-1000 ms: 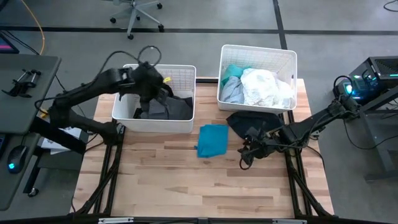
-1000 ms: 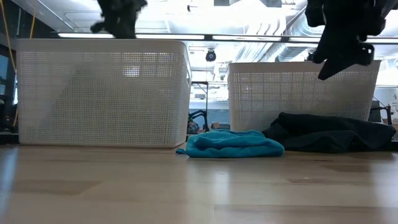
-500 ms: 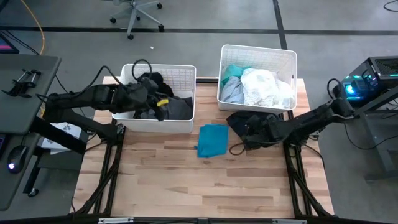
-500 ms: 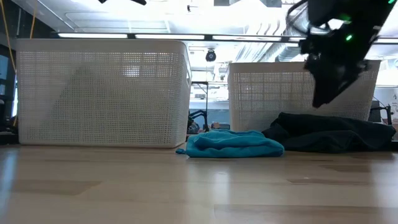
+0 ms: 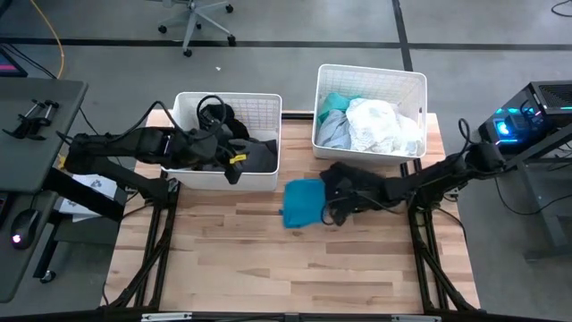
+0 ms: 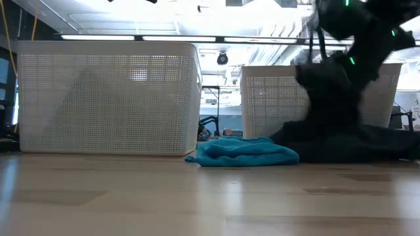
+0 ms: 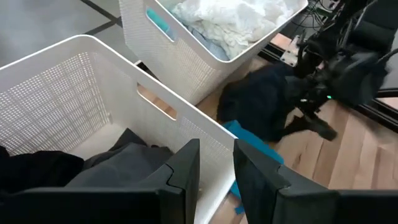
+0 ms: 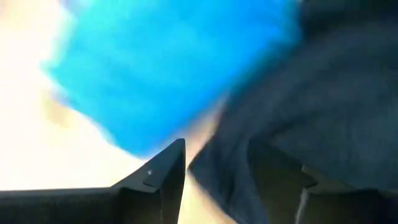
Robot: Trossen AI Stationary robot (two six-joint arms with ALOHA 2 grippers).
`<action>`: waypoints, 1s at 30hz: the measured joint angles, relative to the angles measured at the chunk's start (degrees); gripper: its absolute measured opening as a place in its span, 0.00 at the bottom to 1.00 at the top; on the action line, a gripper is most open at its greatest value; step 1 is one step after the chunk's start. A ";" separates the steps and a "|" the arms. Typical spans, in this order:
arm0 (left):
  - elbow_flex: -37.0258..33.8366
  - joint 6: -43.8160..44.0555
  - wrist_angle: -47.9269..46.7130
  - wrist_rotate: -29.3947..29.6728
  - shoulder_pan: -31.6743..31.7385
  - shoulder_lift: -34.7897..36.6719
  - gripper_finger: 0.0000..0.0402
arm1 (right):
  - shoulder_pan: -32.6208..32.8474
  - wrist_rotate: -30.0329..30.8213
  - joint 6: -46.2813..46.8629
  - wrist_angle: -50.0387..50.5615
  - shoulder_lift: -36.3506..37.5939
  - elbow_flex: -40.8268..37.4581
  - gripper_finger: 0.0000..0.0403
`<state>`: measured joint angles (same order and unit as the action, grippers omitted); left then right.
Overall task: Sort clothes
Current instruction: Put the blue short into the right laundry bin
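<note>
A teal garment [image 5: 305, 202] lies flat on the table in front of the two baskets. A black garment [image 5: 359, 182] lies heaped to its right, against the right basket's front. My right gripper [image 5: 332, 213] is open and low at the black garment's left edge, beside the teal one [image 8: 168, 68]. My left gripper [image 5: 234, 170] is open and empty above the near side of the left basket [image 5: 223, 96], which holds black and dark grey clothes [image 5: 253, 157]. My right gripper comes in slanting from the table's right, its fingers [image 8: 165, 171] over the seam between the black garment [image 8: 323, 93] and the teal one. Blur hides whether they touch the cloth.
The right basket [image 5: 371, 73] holds white [image 5: 380, 125], pale grey-blue [image 5: 334, 131] and teal [image 5: 335, 100] clothes. Bare wooden tabletop [image 5: 268, 259] lies toward the near edge. A desk stands left of the table and electronics stand to its right.
My right gripper has gone down and toward the table's left, from above the table to the black garment's left edge. My left gripper has gone toward the near edge across the left basket and has risen higher over the clothes in it.
</note>
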<state>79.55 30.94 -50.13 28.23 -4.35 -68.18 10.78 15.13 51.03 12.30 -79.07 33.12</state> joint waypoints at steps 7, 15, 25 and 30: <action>-0.81 0.48 0.74 0.88 0.01 -0.09 0.21 | 1.28 7.13 -14.18 -18.55 -5.02 1.85 0.40; -1.62 3.37 0.54 0.61 0.01 -0.14 0.21 | -3.40 -5.31 -26.14 -22.06 -17.81 11.26 0.50; -1.62 4.00 0.50 0.00 0.01 -0.14 0.21 | -2.56 -7.44 -31.11 -9.52 -31.62 21.86 0.42; -1.62 4.46 0.47 0.26 0.01 -0.14 0.21 | -0.42 -10.20 -31.58 -4.93 -28.01 23.61 0.06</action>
<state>77.93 35.40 -49.66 28.49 -4.34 -68.31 10.36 4.93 19.45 7.37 -107.08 56.73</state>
